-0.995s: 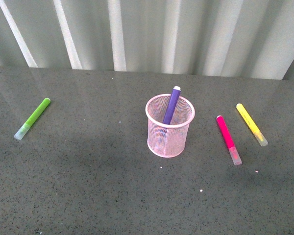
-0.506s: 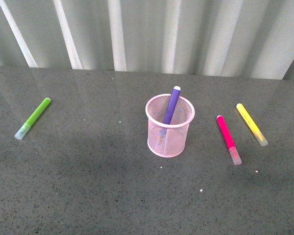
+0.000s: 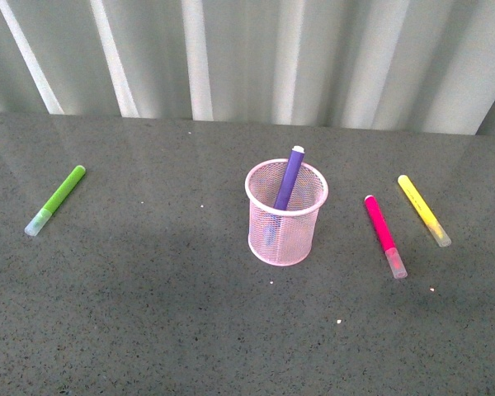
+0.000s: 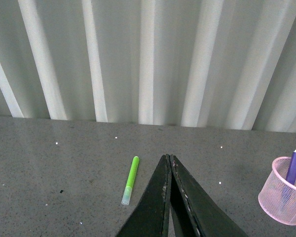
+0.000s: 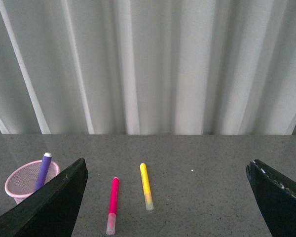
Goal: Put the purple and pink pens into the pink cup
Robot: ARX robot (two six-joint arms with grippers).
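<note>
The pink cup (image 3: 286,212) stands upright mid-table, with the purple pen (image 3: 289,176) leaning inside it, its end above the rim. The pink pen (image 3: 384,233) lies flat on the table to the cup's right, clear cap toward me. Neither gripper shows in the front view. In the left wrist view my left gripper (image 4: 168,159) is shut and empty, above the table, with the cup (image 4: 284,191) and purple pen (image 4: 293,167) off to one side. In the right wrist view my right gripper (image 5: 166,170) is wide open and empty, with the pink pen (image 5: 112,204) and the cup (image 5: 25,181) ahead.
A lime-green marker (image 3: 56,199) lies at the left of the grey table (image 3: 148,313); it also shows in the left wrist view (image 4: 130,179). A yellow marker (image 3: 422,209) lies right of the pink pen, also in the right wrist view (image 5: 146,186). A pale curtain (image 3: 247,58) hangs behind.
</note>
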